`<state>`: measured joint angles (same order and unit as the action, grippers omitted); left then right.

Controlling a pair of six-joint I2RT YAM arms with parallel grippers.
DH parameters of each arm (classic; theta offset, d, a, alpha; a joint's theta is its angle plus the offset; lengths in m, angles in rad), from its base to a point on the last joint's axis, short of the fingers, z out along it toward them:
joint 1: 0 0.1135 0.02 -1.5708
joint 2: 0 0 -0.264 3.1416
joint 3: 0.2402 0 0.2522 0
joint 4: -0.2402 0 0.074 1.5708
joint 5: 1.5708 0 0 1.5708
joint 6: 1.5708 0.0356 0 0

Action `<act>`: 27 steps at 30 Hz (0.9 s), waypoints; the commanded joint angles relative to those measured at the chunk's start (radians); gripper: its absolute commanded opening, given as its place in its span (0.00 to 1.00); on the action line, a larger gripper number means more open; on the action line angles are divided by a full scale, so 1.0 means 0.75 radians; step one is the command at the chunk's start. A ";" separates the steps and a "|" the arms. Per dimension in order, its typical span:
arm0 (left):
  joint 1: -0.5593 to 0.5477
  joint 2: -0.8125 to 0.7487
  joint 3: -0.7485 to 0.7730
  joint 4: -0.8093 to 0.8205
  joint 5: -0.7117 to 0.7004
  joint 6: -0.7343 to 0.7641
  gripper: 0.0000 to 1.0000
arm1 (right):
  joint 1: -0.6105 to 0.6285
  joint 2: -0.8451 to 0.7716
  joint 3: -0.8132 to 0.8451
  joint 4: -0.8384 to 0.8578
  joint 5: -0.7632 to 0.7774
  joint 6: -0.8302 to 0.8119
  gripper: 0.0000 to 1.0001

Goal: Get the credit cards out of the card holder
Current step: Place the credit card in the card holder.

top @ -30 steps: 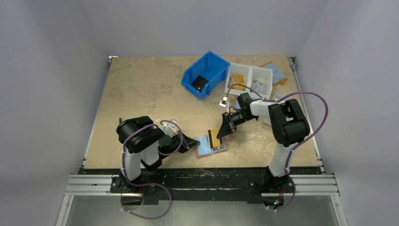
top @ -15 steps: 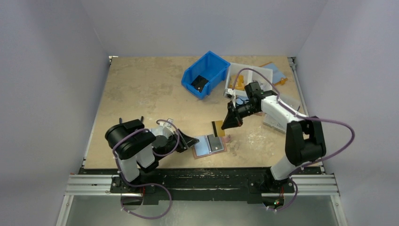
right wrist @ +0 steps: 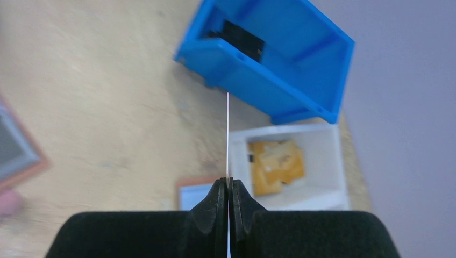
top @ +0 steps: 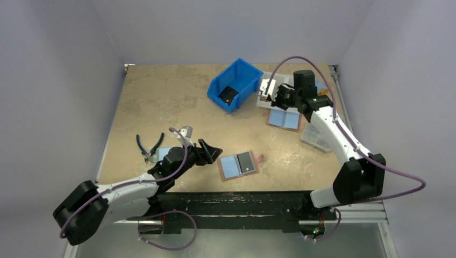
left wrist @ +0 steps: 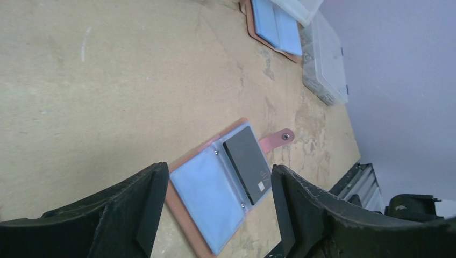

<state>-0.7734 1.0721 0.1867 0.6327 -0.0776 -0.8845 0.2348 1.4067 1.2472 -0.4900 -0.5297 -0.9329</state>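
Lower centre, top view: card holder open flat on tabletop; left gripper near it, jaws spread; upper right: right gripper, jaws pinching credit card

Noted right gripper gone from above the card holder to the far side, over white tray, with the card drawn out and pinched edge-on. Found left gripper backed off the card holder's left edge, jaws now apart. Logged left arm swung up and leftward, uncovering pliers. Spotted folder newly exposed beside tray.
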 commanded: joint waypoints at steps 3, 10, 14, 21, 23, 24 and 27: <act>0.008 -0.363 0.035 -0.454 -0.147 0.117 0.80 | 0.006 0.175 0.071 0.283 0.405 -0.393 0.00; 0.008 -0.627 0.023 -0.661 -0.177 0.075 0.82 | 0.008 0.354 0.144 0.374 0.590 -0.526 0.00; 0.008 -0.681 0.050 -0.735 -0.186 0.069 0.82 | 0.008 0.435 0.153 0.460 0.647 -0.548 0.00; 0.007 -0.685 0.088 -0.807 -0.189 0.068 0.82 | 0.018 0.576 0.182 0.596 0.702 -0.546 0.01; 0.008 -0.690 0.090 -0.821 -0.193 0.070 0.82 | 0.027 0.601 0.185 0.629 0.702 -0.546 0.02; 0.008 -0.694 0.090 -0.827 -0.197 0.071 0.82 | 0.033 0.615 0.188 0.638 0.702 -0.546 0.02; 0.009 -0.703 0.089 -0.837 -0.203 0.069 0.82 | 0.046 0.654 0.190 0.680 0.742 -0.553 0.04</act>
<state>-0.7723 0.5594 0.2092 0.0154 -0.2134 -0.8433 0.2504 1.8862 1.3426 -0.0807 -0.0109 -1.3285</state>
